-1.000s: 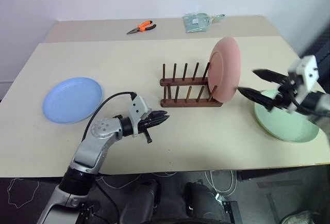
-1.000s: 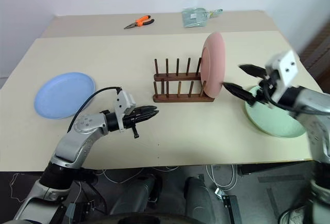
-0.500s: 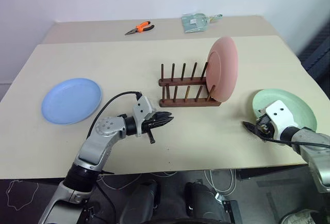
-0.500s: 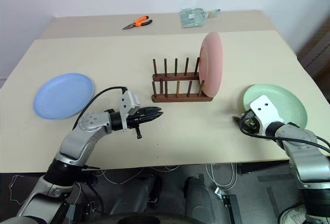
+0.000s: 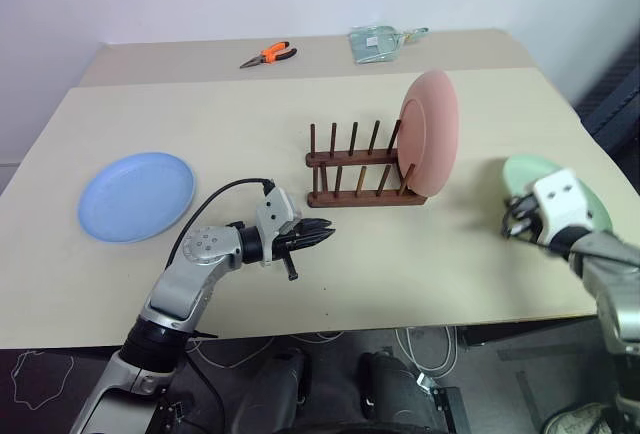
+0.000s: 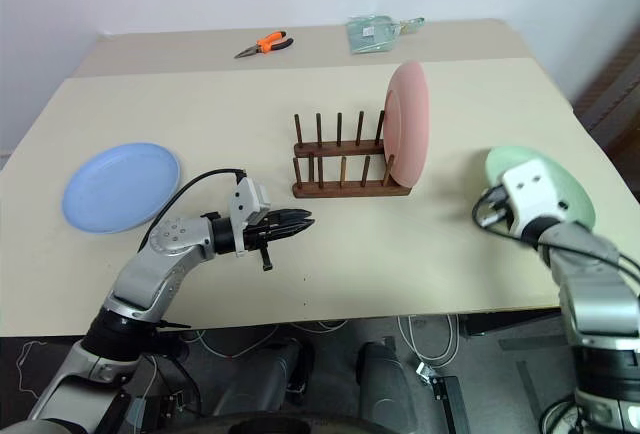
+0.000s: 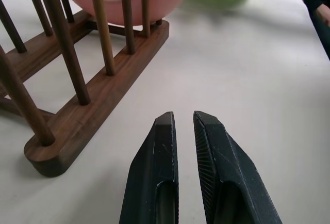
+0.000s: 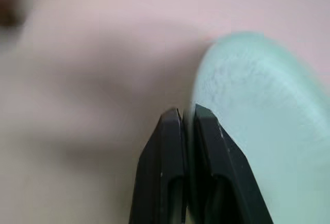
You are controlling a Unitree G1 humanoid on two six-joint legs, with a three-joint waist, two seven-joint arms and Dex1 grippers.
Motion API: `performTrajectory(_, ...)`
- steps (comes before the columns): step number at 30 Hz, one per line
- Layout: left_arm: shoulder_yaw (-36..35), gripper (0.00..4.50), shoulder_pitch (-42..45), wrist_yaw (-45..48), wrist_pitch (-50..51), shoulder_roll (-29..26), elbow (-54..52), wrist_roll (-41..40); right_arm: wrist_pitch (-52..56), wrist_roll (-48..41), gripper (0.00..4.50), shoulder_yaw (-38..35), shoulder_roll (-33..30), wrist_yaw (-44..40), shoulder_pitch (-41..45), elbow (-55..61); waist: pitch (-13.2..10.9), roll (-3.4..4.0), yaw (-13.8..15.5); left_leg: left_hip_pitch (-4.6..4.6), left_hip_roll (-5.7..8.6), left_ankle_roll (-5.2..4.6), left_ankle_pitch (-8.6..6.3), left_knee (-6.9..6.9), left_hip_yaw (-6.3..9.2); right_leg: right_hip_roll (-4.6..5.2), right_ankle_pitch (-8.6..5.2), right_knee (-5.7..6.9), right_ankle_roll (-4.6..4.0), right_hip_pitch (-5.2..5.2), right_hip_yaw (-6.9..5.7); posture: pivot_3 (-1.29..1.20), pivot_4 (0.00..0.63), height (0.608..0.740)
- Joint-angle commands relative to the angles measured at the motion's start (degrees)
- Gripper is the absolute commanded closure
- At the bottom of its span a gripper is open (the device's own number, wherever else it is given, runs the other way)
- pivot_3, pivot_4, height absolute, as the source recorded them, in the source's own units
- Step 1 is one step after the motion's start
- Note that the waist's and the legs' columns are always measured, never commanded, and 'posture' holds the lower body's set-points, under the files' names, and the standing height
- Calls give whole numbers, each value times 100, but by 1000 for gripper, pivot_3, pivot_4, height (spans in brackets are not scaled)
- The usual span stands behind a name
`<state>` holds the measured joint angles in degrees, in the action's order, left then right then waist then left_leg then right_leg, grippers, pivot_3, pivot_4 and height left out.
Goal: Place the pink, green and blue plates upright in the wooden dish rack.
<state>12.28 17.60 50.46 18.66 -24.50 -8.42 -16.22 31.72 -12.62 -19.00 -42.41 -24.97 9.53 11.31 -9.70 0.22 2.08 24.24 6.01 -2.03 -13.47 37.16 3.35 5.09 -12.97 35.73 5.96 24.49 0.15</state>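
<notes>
Black right pincer [image 8: 184,118] closed on green plate's rim

No readable text, label, brand, number or sign anywhere on the table or the things on it
</notes>
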Motion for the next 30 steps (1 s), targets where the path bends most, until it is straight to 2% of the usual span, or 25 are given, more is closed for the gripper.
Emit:
performTrajectory(1, -192, 3966, 19, -63, -200, -22, -60, -3, -143, -839, 4423, -702, 131, 54, 897, 893, 0, 1, -3, 1, 0, 1, 0, -2, 0, 0, 0, 1, 1, 3, 0, 0, 150, 740)
performTrajectory(4, -367, 3966, 83, -275, -418, 26, 125, 60, 323, -2283, 4423, -1067, 422, 201, 2055, 1422, -3, 3, 0, 2, -3, 2, 1, -4, 1, -1, 1, 10, 2, 8, 0, 0, 150, 740)
performTrajectory(6, -470, 3966, 103, -384, -510, 52, 207, 70, 711, -3235, 4423, -1171, 520, 262, 2442, 1707, -3, -3, 14, 2, -5, 3, 1, -5, 5, -1, 0, 11, 1, 8, -3, 0, 150, 740)
performTrajectory(9, -728, 3966, 72, -505, -669, 3, 311, 47, 1073, -5141, 4423, -893, 955, 791, 2976, 2162, 0, -13, 11, 4, -5, 1, 0, -6, 14, 1, 0, -2, 0, -1, -10, 0, 150, 740)
performTrajectory(11, -803, 3966, 61, -526, -728, -17, 349, 40, 1138, -5786, 4423, -784, 1099, 1167, 3130, 2248, -1, -11, 0, 5, -2, -1, 0, -4, 12, 4, 1, -3, 0, 0, -4, 0, 150, 740)
performTrajectory(14, -966, 3966, 13, -566, -815, -133, 450, 81, 806, -6926, 4423, -228, 1909, 2126, 3367, 2371, 0, -10, -22, 4, -3, -1, 0, -5, 11, 3, 1, 1, -2, 4, -2, 0, 150, 740)
performTrajectory(18, -1073, 3966, -161, -568, -792, -225, 310, 17, 637, -6624, 4423, 483, 2835, 3126, 2878, 2065, 2, -11, -90, 4, -1, 1, 1, -10, 10, 4, 0, 22, -1, 15, 0, 0, 150, 740)
performTrajectory(22, -1081, 3966, -307, -578, -716, -227, 128, -24, 638, -6388, 4423, 808, 2991, 3309, 2485, 1824, 1, -9, -141, 5, 12, 0, 2, -4, 7, 9, 1, 29, -1, 16, 0, 0, 150, 740)
performTrajectory(30, -1026, 3966, -389, -582, -624, -205, -15, -23, 575, -6126, 4423, 1023, 3290, 3647, 2333, 1356, 0, -7, -190, 3, 2, 9, 7, -12, 6, -1, 1, 39, -1, 26, 1, 0, 150, 740)
